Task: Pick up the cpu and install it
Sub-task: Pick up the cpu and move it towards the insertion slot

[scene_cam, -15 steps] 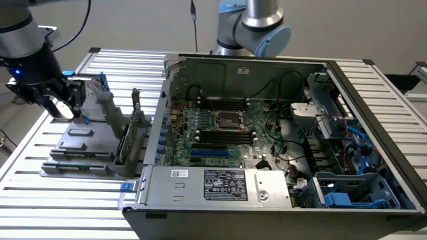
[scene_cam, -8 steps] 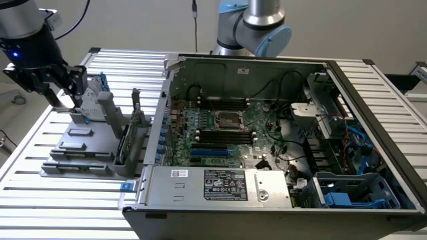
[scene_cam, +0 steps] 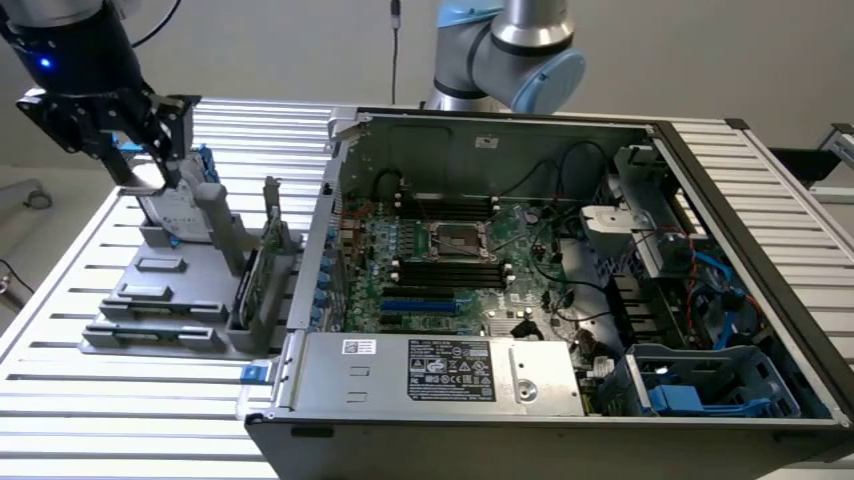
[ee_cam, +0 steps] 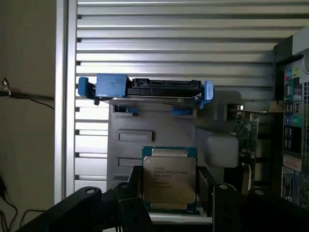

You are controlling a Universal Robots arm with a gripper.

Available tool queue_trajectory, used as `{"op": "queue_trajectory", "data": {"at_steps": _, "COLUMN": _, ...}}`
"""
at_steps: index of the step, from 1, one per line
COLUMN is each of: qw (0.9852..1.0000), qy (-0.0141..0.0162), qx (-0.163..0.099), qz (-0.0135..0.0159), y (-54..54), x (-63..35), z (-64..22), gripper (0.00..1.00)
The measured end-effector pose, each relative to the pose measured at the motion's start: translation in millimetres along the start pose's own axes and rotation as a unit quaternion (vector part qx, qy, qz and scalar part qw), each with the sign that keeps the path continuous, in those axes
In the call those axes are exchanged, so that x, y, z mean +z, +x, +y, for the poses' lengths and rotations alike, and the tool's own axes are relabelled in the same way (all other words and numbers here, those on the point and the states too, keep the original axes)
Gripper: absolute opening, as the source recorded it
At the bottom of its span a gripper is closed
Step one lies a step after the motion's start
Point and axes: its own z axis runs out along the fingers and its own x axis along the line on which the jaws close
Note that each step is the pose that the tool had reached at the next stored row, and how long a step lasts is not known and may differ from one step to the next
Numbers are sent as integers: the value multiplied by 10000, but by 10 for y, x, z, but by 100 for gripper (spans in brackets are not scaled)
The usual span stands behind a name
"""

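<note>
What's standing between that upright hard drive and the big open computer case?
A green circuit card stands on edge in the grey holder, between the hard drive and the computer case. The exterior view shows it, and the wrist view too.

Slatted aluminium table (scene_cam: 134, 400) carrying an open black computer case (scene_cam: 494, 140) with green motherboard (scene_cam: 441, 270) and labelled silver power-supply box (scene_cam: 441, 370). Beside the case, a grey moulded parts holder (scene_cam: 160, 300) supports an upright silver hard drive in blue bracket (ee_cam: 145, 89) and an upright green expansion card (ee_cam: 246, 133).
</note>
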Motion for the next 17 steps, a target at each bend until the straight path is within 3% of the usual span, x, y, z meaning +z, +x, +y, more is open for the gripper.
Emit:
{"op": "queue_trajectory", "data": {"at_steps": 6, "qw": 10000, "qy": 0, "qx": 2, "qz": 33, "y": -267, "x": -170, "z": 15, "gripper": 55}}
{"op": "queue_trajectory", "data": {"at_steps": 17, "qw": 10000, "qy": -2, "qx": 3, "qz": 41, "y": -766, "x": -210, "z": 15, "gripper": 55}}
